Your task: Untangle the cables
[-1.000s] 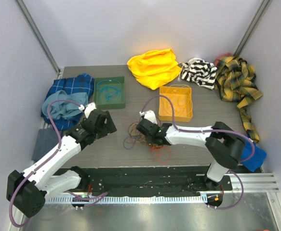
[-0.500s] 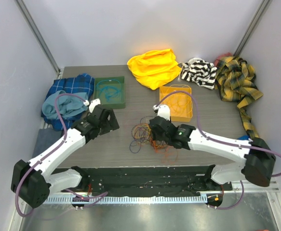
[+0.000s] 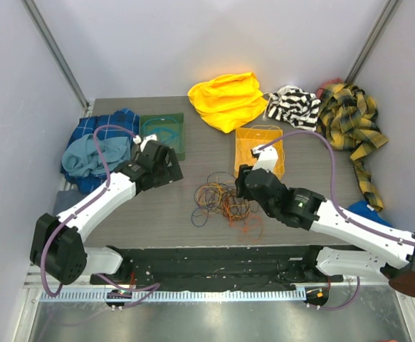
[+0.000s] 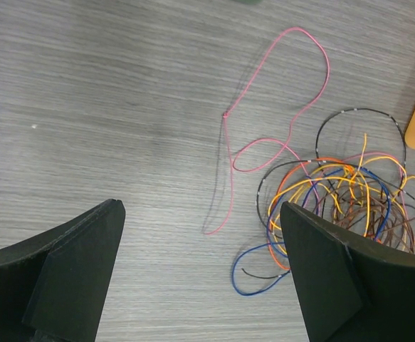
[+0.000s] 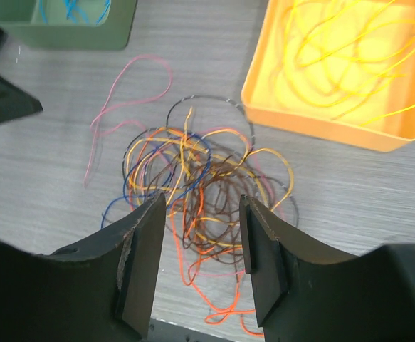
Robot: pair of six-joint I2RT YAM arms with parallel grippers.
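Top view: cables [image 3: 221, 201], one loose multicoloured tangle on the table [image 3: 157, 214], between left gripper [image 3: 170, 168] and right gripper [image 3: 243, 182], just beside the orange tray [image 3: 238, 158].
Left wrist view: jaws spread wide, nothing between them; a pink cable [image 4: 278, 107] trails out from the tangle.
Right wrist view: jaws parted above the tangle, gripping nothing. Orange tray holds yellow wire; green tray [image 5: 65, 32] holds blue wire.

We looked down from above and behind the arm bases over the whole table [image 3: 166, 214]. Our left wrist view faced down at a slant, close to the wood, with the cables [image 4: 342, 199] by the left gripper's [image 4: 200, 206] right finger. Our right wrist view looked down from farther off, with the same tangle just beyond the right gripper's [image 5: 201, 199] fingertips. All three views shared it.
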